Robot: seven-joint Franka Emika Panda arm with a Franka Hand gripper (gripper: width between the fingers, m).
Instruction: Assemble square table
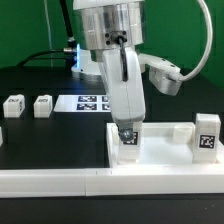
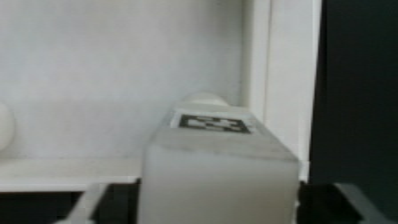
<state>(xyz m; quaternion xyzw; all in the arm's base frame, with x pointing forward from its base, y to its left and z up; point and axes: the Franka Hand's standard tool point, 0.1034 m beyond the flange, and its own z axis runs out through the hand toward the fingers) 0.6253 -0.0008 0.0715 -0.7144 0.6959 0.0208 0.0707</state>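
Square table slab (image 1: pixel 165 148) lies at the front of the black table (image 1: pixel 40 140), just beside the long white border wall (image 1: pixel 60 182).

Exterior view: the arm hangs straight down over the slab. The gripper (image 1: pixel 127 131) is at the top of the first leg block (image 1: pixel 127 150), which stands upright at the slab's corner on the exterior view's left. The fingers are dark and blurred against the block, but they clamp it. The second leg block (image 1: pixel 207 137) stands upright at the slab's end on the exterior view's right, tag facing the camera. The third leg block (image 1: pixel 12 105) and fourth leg block (image 1: pixel 42 105) sit side by side on the table, well apart from the slab. The marker board (image 1: pixel 95 102) lies flat behind the arm.

Wrist view: the first leg block (image 2: pixel 214 170) fills the lower middle, with its tag (image 2: pixel 214 122) in view. White slab surface (image 2: pixel 107 80) is behind it, with a dark strip of table (image 2: pixel 356 100) alongside. The fingertips are not clear.
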